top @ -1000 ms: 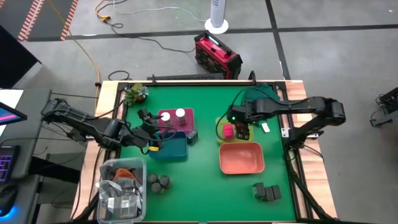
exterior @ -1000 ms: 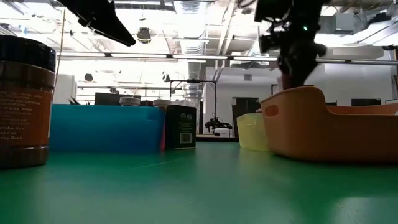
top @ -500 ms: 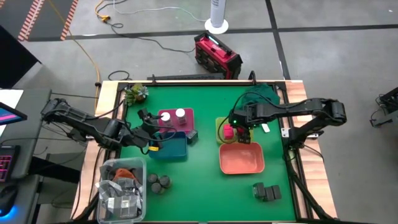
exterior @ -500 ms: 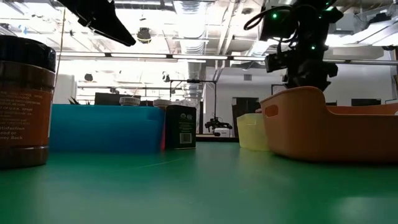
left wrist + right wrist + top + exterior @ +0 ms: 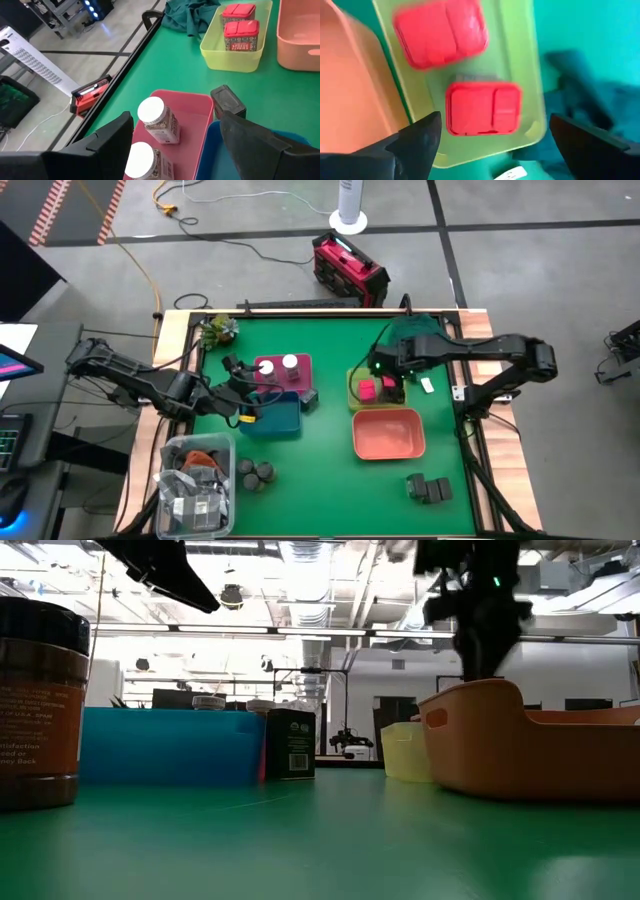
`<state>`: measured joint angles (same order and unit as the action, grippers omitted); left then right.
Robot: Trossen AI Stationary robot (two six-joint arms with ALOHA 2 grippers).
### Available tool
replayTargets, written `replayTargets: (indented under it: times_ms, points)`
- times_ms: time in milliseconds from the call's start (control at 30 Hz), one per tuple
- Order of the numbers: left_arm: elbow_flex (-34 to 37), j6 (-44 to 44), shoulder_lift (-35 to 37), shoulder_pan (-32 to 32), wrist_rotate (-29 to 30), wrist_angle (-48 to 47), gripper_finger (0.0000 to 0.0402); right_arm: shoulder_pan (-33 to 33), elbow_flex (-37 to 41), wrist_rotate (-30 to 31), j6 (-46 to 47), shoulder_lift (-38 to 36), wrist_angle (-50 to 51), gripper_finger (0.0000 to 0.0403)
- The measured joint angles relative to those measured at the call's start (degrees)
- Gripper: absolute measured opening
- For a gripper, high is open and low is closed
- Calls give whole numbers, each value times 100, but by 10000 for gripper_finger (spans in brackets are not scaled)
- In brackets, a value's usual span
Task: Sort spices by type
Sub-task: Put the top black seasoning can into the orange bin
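Note:
Two bright pink boxes (image 5: 482, 109) lie side by side in the yellow-green tray (image 5: 372, 392). My right gripper (image 5: 495, 150) hovers open above them, touching neither. Two white-capped jars (image 5: 155, 120) stand in the pink tray (image 5: 285, 370), and one dark grey box (image 5: 227, 101) stands upright beside that tray. My left gripper (image 5: 175, 145) waits open over the blue tray (image 5: 272, 420). Dark grey round tins (image 5: 255, 473) and dark grey rectangular boxes (image 5: 430, 488) rest on the green table near its near edge.
The salmon tray (image 5: 388, 435) sits just nearside of the yellow-green one. A clear bin of clutter (image 5: 195, 480) fills the near left corner. A dark green cloth (image 5: 415, 332) lies at the far right, and a small plant (image 5: 218, 330) at the far left.
My right gripper dipped down into the yellow-green tray, then rose and drew back a little toward the far edge. A second pink box now lies in that tray beside the first.

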<state>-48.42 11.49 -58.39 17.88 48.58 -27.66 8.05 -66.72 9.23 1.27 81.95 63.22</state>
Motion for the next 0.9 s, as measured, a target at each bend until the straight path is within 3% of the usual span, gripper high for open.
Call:
replayTargets:
  times_ms: [133, 333, 567, 733, 900]
  points:
    - [0, -9, -9, -12, -4, 63, 283, -133, -584, 30, -215, -7, -337, 395]
    - [0, 128, -11, 176, 9, 126, 283, -584, -649, 24, -883, 207, -1769, 395]
    - [421, 163, -5, 774, 517, 919, 283, -863, -842, -19, -1613, 1271, -2485, 392]
    - [1068, 658, -11, 854, 524, 1461, 283, -866, -1536, -33, -2128, 2151, -2622, 382]
    - [1130, 891, 94, 877, 332, 1350, 283, -836, -2347, -312, -2625, 2879, -2547, 379]
